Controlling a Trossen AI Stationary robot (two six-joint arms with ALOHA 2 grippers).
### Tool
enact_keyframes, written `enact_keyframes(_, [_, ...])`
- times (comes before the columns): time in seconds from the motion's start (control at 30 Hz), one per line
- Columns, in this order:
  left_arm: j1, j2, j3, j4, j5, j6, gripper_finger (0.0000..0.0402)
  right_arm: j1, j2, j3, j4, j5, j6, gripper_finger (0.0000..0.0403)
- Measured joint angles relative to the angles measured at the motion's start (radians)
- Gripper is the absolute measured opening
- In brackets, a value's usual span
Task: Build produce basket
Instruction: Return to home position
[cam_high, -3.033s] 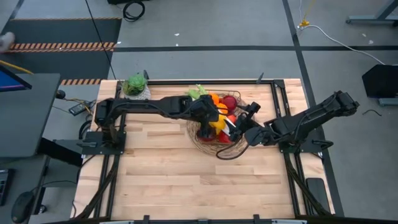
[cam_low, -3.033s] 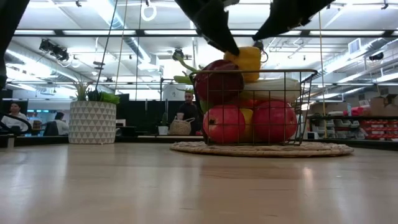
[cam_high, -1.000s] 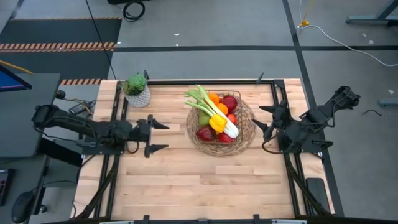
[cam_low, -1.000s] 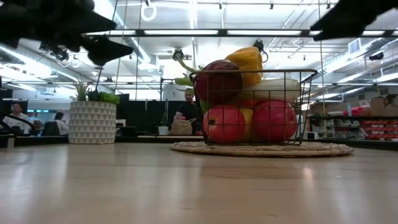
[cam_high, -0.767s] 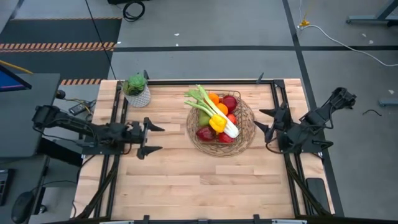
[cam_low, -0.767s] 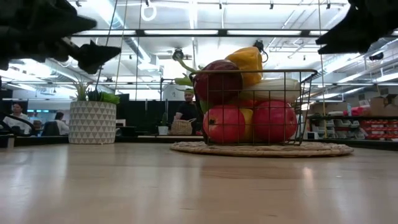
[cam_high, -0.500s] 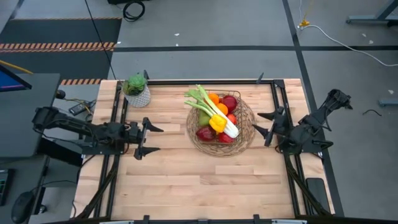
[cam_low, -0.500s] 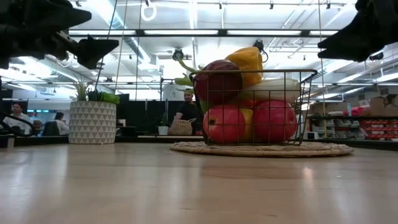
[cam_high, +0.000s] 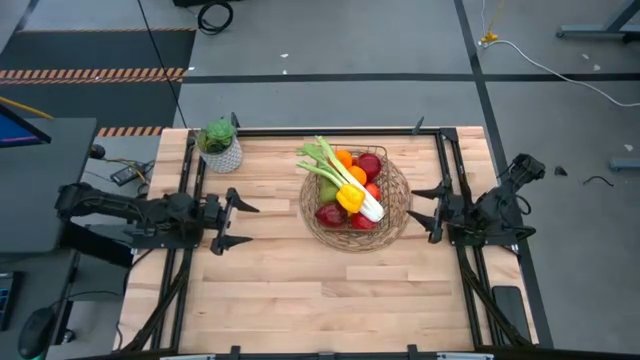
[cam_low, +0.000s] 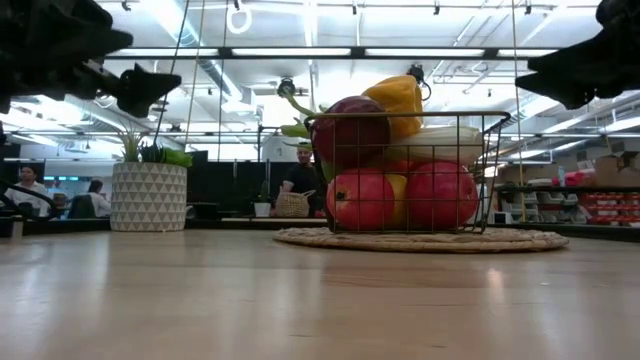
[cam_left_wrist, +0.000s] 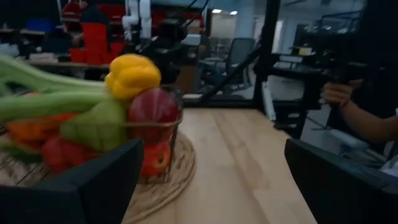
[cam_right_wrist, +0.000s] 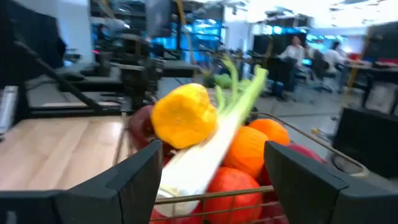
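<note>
A wire basket (cam_high: 392, 216) on a round woven mat stands at the table's far middle, filled with produce: red apples (cam_high: 331, 214), oranges (cam_high: 345, 158), a yellow pepper (cam_high: 349, 198), a green pear (cam_high: 328, 191) and a long white-green leek (cam_high: 343, 177) lying across the top. In the low view the basket (cam_low: 488, 175) shows the pepper (cam_low: 396, 98) on top. My left gripper (cam_high: 234, 222) is open and empty at the table's left edge. My right gripper (cam_high: 427, 208) is open and empty at the right edge.
A green leafy plant in a white pot (cam_high: 220, 142) stands at the table's far left corner. Dark rails (cam_high: 452, 190) run along the left and right sides. People (cam_low: 303, 178) show in the room behind. Bare wood lies near the front edge.
Both arms have drawn back from the basket: my left gripper toward the table's left edge, my right gripper toward the right edge, its arm folding in. The basket and produce have stayed still.
</note>
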Motion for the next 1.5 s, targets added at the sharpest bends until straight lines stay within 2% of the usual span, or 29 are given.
enact_keyframes(0.27, [0.072, -0.094, 0.0, -0.102, -0.001, -0.002, 0.0396, -0.008, -0.007, -0.04, 0.098, -0.155, -0.162, 0.0279])
enact_keyframes(0.5, [0.088, -0.103, 0.0, -0.153, -0.001, -0.006, 0.0396, -0.064, -0.006, -0.04, 0.072, -0.364, -0.138, 0.0247])
enact_keyframes(0.73, [0.088, -0.104, 0.0, -0.145, -0.001, 0.003, 0.0396, -0.203, -0.006, -0.04, 0.035, -0.355, -0.136, 0.0202])
enact_keyframes(0.93, [0.088, -0.104, 0.0, -0.148, -0.002, 0.022, 0.0396, -0.37, -0.005, -0.04, 0.027, -0.47, -0.132, 0.0173])
enact_keyframes(1.1, [0.088, -0.104, 0.0, -0.148, -0.003, 0.025, 0.0396, -0.494, 0.002, -0.04, 0.025, -0.526, -0.117, 0.0154])
enact_keyframes(1.27, [0.088, -0.104, -0.001, -0.15, -0.005, 0.018, 0.0396, -0.58, 0.064, -0.04, 0.019, -0.609, -0.064, 0.0141])
enact_keyframes(1.5, [0.088, -0.104, -0.001, -0.151, -0.006, -0.068, 0.0396, -0.68, 0.154, -0.04, 0.028, -0.619, -0.054, 0.0114])
